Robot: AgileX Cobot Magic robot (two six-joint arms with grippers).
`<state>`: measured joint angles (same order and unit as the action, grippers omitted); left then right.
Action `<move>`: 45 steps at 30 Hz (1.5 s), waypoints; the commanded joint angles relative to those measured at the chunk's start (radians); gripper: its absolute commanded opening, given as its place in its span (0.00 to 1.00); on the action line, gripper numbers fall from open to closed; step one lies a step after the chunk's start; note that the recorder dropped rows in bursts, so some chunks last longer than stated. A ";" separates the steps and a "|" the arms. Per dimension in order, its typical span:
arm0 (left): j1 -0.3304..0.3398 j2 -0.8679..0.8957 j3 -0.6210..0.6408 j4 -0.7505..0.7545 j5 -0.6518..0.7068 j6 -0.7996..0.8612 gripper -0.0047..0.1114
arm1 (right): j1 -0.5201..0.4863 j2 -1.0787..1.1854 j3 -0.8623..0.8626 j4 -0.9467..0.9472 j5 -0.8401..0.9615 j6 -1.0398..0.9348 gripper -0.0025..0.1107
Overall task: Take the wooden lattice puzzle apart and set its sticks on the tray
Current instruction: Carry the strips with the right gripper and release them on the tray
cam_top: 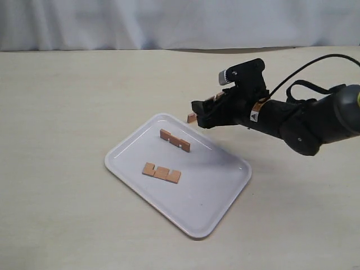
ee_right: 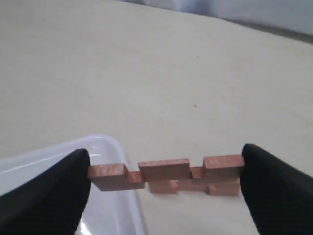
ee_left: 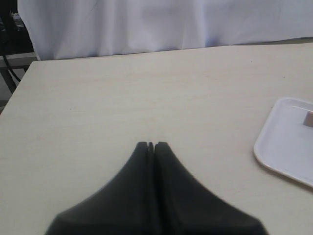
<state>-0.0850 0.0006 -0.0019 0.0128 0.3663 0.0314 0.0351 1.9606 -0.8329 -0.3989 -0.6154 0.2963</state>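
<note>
My right gripper [cam_top: 198, 115] hovers at the far corner of the white tray [cam_top: 208, 191], shut end to end on a reddish-brown notched stick [ee_right: 164, 170], notches up. I cannot tell whether a second stick is gripped too, just beneath it. On the tray lie two more sticks, one towards the far side [cam_top: 175, 140] and one in the middle [cam_top: 161, 172]. No assembled lattice is in view. The left gripper [ee_left: 150, 145] is shut and empty over bare table, with the tray's edge [ee_left: 283, 147] off to one side.
The pale table [cam_top: 67, 112] runs all round the tray. A white curtain [cam_top: 169, 22] closes off the back. The right arm's black cable [cam_top: 304, 67] loops above its wrist.
</note>
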 commanded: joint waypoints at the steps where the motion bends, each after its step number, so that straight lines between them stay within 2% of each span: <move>1: -0.009 -0.001 0.002 0.002 -0.013 -0.002 0.04 | 0.003 -0.017 0.025 -0.361 -0.208 0.198 0.06; 4: -0.009 -0.001 0.002 0.002 -0.013 -0.002 0.04 | 0.050 0.022 -0.004 -0.531 -0.203 0.239 0.06; 6: -0.009 -0.001 0.002 0.002 -0.013 -0.002 0.04 | 0.118 0.062 -0.036 -0.605 -0.166 0.232 0.06; 11: -0.009 -0.001 0.002 0.002 -0.013 -0.002 0.04 | 0.206 0.099 -0.092 -0.601 0.021 0.232 0.06; 16: -0.009 -0.001 0.002 0.002 -0.013 -0.002 0.04 | 0.223 0.131 -0.108 -0.601 0.017 0.232 0.09; 17: -0.009 -0.001 0.002 0.002 -0.013 -0.002 0.04 | 0.223 0.133 -0.108 -0.601 0.008 0.232 0.12; 18: -0.009 -0.001 0.002 0.002 -0.013 -0.002 0.04 | 0.223 0.135 -0.108 -0.601 0.005 0.232 0.23; 22: -0.009 -0.001 0.002 0.002 -0.013 -0.002 0.04 | 0.223 0.135 -0.108 -0.603 -0.018 0.232 0.52; 23: -0.009 -0.001 0.002 0.002 -0.013 -0.002 0.04 | 0.223 0.117 -0.108 -0.631 -0.048 0.232 0.63; 27: -0.009 -0.001 0.002 0.002 -0.013 -0.002 0.04 | 0.223 0.040 -0.108 -0.638 -0.029 0.288 0.79; 29: -0.009 -0.001 0.002 0.002 -0.013 -0.002 0.04 | 0.223 0.026 -0.108 -0.638 0.018 0.310 0.83; 32: -0.009 -0.001 0.002 0.002 -0.013 -0.002 0.04 | 0.223 0.025 -0.108 -0.613 0.045 0.310 0.84; 34: -0.009 -0.001 0.002 0.002 -0.013 -0.002 0.04 | 0.223 -0.005 -0.108 -0.524 0.038 0.354 0.84; 35: -0.009 -0.001 0.002 0.002 -0.013 -0.002 0.04 | 0.223 -0.046 -0.108 -0.535 0.007 0.458 0.84; 37: -0.009 -0.001 0.002 0.002 -0.013 -0.002 0.04 | 0.223 -0.103 -0.108 -0.569 0.007 0.544 0.84; 39: -0.009 -0.001 0.002 0.002 -0.013 -0.002 0.04 | 0.223 -0.168 -0.108 -0.616 0.089 0.569 0.84; 42: -0.009 -0.001 0.002 0.002 -0.013 -0.002 0.04 | 0.218 -0.185 -0.110 -0.464 0.264 0.416 0.84; 43: -0.009 -0.001 0.002 0.002 -0.013 -0.002 0.04 | 0.206 -0.176 -0.118 -0.360 0.305 0.296 0.84; 44: -0.009 -0.001 0.002 0.002 -0.013 -0.002 0.04 | 0.187 -0.149 -0.135 -0.169 0.341 0.149 0.84; 45: -0.009 -0.001 0.002 0.002 -0.013 -0.002 0.04 | 0.172 -0.128 -0.148 -0.075 0.341 0.082 0.84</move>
<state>-0.0850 0.0006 -0.0019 0.0128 0.3644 0.0314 0.2387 1.7966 -0.9573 -0.7050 -0.3391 0.5702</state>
